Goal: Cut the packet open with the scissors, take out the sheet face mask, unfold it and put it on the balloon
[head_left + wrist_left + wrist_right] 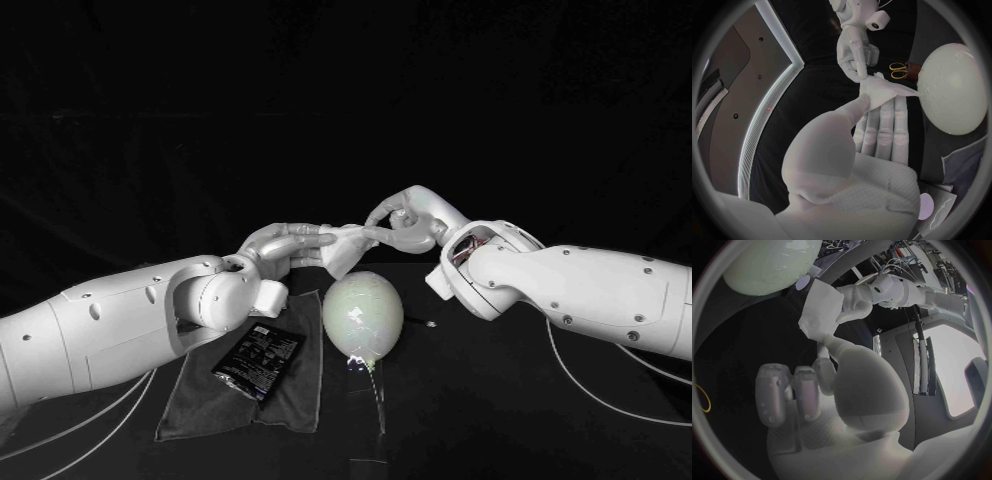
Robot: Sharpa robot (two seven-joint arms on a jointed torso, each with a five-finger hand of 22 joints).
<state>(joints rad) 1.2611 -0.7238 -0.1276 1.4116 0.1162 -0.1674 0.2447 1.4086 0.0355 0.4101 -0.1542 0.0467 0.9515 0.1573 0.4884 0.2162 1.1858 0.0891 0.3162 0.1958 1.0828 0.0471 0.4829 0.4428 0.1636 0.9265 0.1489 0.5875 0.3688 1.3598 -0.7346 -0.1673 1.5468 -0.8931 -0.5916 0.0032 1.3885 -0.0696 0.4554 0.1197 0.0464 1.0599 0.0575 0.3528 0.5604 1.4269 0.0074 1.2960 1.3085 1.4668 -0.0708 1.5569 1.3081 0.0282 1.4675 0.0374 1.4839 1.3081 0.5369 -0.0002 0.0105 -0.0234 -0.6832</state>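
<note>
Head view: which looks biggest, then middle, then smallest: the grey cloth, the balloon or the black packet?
1. Dark grey flat cloth
2. Pale green oval balloon
3. Black shiny packet, lying on the cloth
The balloon rises nearer the camera, so its lead over the packet is unsure.

My left arm [101,330] and right arm [606,290] wear smooth white shells dotted with small dark screws. Left hand [296,245] and right hand [404,222] are silver. Thin white cables [101,405] trail under both; reddish wiring [464,250] shows at the right wrist.
</note>
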